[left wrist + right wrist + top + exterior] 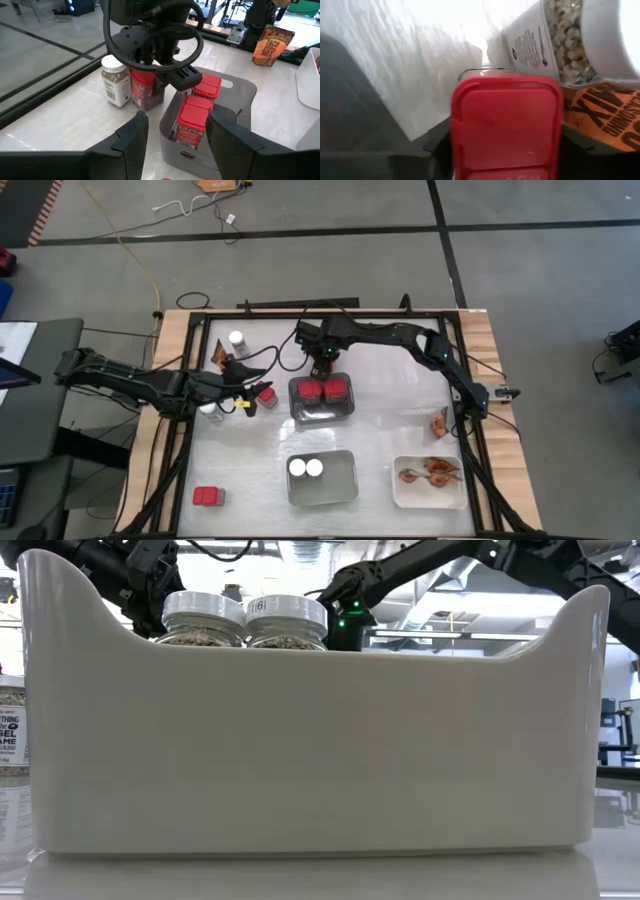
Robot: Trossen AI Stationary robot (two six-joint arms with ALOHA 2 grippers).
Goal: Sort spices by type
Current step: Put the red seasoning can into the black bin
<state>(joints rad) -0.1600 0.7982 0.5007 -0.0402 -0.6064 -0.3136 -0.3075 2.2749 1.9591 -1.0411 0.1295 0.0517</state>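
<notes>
The right gripper (322, 367) hung just behind the grey tray (322, 412), and in its wrist view a red container (506, 127) sat between its two fingers, which were closing on the container's sides. That container had a flat red lid, and beside it lay a clear jar (560, 42) with a printed label and an orange-brown packet (607, 117). The left gripper (175, 130) was spread with nothing between its fingers, hovering near the grey tray's left side. Two more red containers (324, 390) stood side by side in that tray. Two white-lidded jars (306, 468) stood in the middle front tray (345, 490), and packets (430, 471) lay in the white tray (405, 498) at front right. A lone red container (208, 497) rested on the surface (400, 420) at front left
</notes>
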